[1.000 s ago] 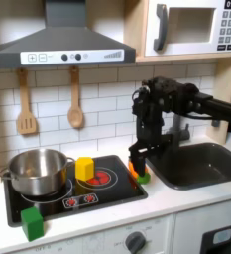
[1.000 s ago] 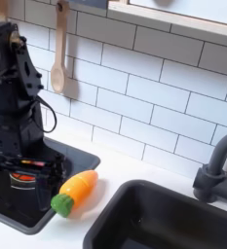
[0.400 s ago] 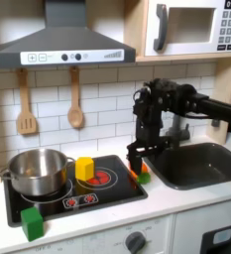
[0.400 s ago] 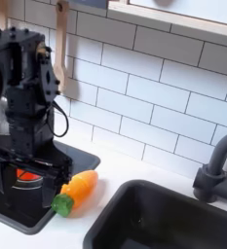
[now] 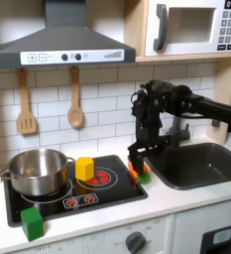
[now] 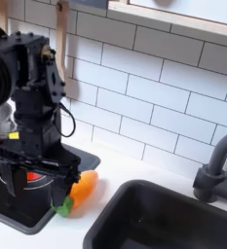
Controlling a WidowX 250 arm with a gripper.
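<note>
The black gripper (image 5: 136, 164) hangs low at the right edge of the black toy stovetop (image 5: 57, 203), right beside the orange toy carrot with a green top (image 6: 76, 192), which lies on the white table (image 6: 100, 185) between the stovetop and the dark sink basin (image 5: 201, 164). In the second exterior view the gripper (image 6: 42, 165) stands just left of the carrot and hides only part of its green top, so the orange body shows to its right; its fingers look set apart, but whether they touch the carrot cannot be told. In the first exterior view the carrot (image 5: 140, 177) shows as a small orange patch just below the gripper. On the stovetop, toward the first exterior view's left, sit a shiny steel pot (image 5: 38, 171) and a yellow block (image 5: 84, 168), the block just beside the pot; a green cube (image 5: 32, 222) stands near the front edge of the stovetop. A wooden spatula (image 5: 26, 104) and a wooden spoon (image 5: 75, 101) hang on the white tiled wall under the grey range hood (image 5: 62, 40), and a dark curved faucet (image 6: 214, 165) rises at the second exterior view's right.
</note>
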